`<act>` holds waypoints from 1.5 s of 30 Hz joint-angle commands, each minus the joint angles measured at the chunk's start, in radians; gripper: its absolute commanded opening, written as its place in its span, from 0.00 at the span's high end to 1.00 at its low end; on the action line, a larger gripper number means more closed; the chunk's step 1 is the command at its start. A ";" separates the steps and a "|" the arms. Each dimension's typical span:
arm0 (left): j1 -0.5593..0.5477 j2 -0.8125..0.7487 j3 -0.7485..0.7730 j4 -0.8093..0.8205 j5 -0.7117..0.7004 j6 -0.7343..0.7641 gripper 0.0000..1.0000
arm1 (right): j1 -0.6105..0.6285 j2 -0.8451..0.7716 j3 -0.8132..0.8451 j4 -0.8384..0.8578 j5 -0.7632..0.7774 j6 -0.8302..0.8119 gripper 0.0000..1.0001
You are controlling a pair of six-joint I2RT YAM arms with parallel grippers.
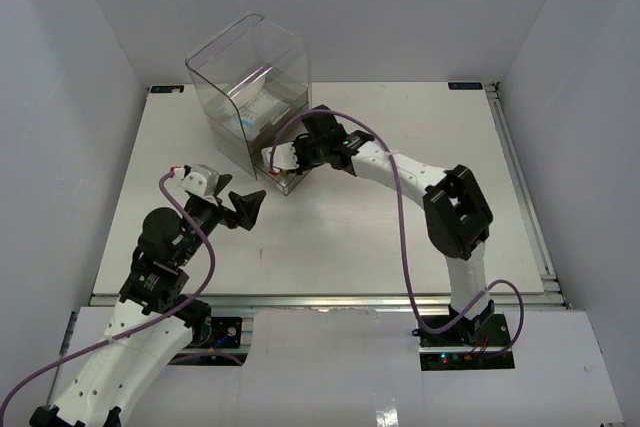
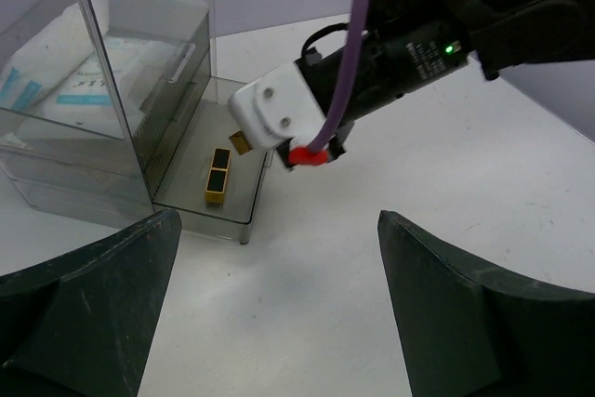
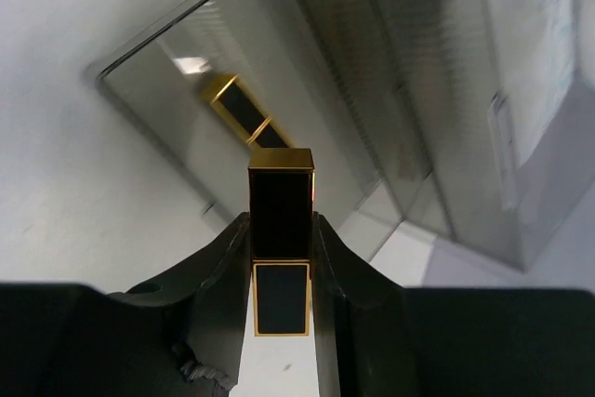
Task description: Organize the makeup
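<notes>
Well, on the top camera I saw the right gripper [image 1: 283, 159] reaching across to the front of the clear drawer box [image 1: 250, 72], which stood toward the far left of the table [image 1: 400, 237]. The lowest drawer [image 1: 288, 183] was pulled out toward my side, and the gripper hung just over it. White-teal packets [image 1: 262, 112] lay inside the box on an upper level. The left gripper [image 1: 248, 209] sat apart from the box, nearer the arm bases, with its fingers spread wide and nothing between them.

On the left wrist camera, the two dark fingers framed bare table, wide apart and empty. Beyond them the open drawer held a loose gold-black case [image 2: 218, 176], lying flat on the drawer floor and running lengthwise along it. Just behind that case the right arm's tip came down over the drawer, and a bit of gold showed at its end. The packets were visible through the clear wall at the left, stacked flat.

On the right wrist camera, the right gripper was clamped on a held gold-black case [image 3: 281, 230], pinching its long sides, with its far end sticking out past the fingertips. It pointed into the open drawer, above the loose one. I could not tell whether it touched the drawer floor.
</notes>
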State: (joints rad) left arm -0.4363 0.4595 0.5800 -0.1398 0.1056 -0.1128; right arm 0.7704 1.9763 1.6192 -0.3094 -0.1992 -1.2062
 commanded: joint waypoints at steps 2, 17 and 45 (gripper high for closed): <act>0.017 0.000 -0.006 0.014 -0.028 0.003 0.02 | 0.040 0.190 0.190 0.180 0.223 -0.122 0.87; 0.031 0.023 -0.009 0.027 0.052 0.005 0.02 | -0.005 0.007 0.014 0.208 0.105 0.114 0.24; -0.195 1.144 0.677 -0.264 -0.369 0.026 0.80 | -0.585 -0.712 -0.698 0.337 -0.881 0.850 0.62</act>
State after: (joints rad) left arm -0.5974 1.4568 1.0883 -0.2687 0.0392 -0.1766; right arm 0.2274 1.3125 0.9303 -0.1061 -0.9570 -0.4426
